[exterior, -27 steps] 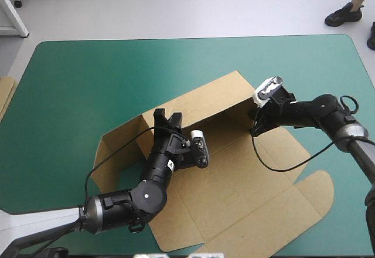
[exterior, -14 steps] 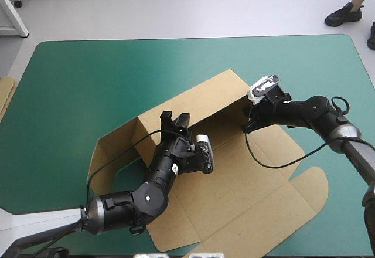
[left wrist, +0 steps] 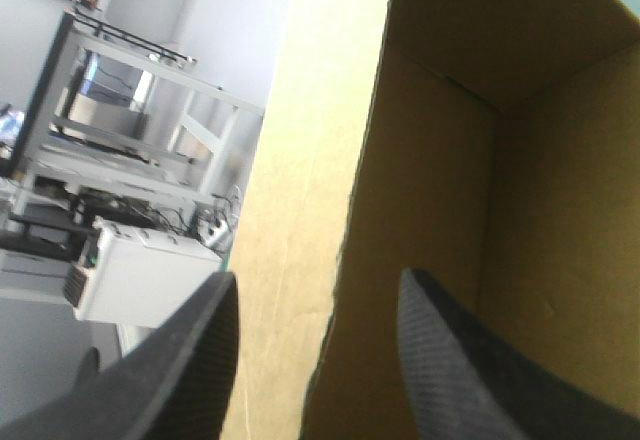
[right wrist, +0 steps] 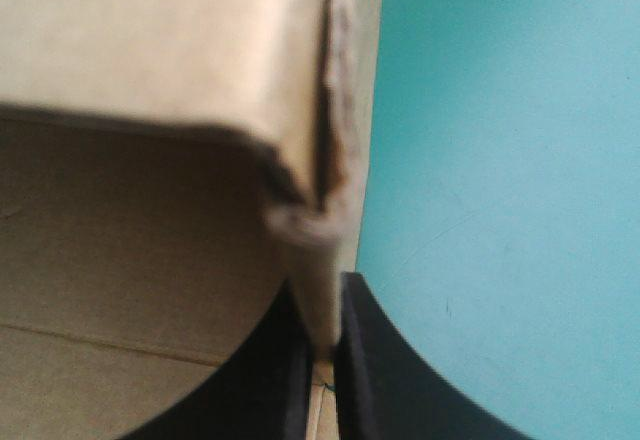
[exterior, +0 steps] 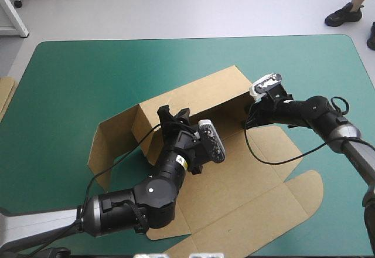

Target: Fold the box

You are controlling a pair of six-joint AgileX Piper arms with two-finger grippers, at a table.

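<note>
**Back wall raised, a tool at each end**

The box [exterior: 258, 176] lies mid-surface [exterior: 70, 76], nearer the robot's edge. Its base is flat and its long back wall [exterior: 199, 97] stands up, running slantwise from near-left to far-right. At the wall's right end the right tool [exterior: 248, 121] pinches the corner board, fingers all but closed. Toward the wall's left end the left tool [exterior: 174, 112] is spread, straddling the top edge with one finger inside and one outside. The side flap beyond that end lies nearest the left arm, so it is probably next.
</note>
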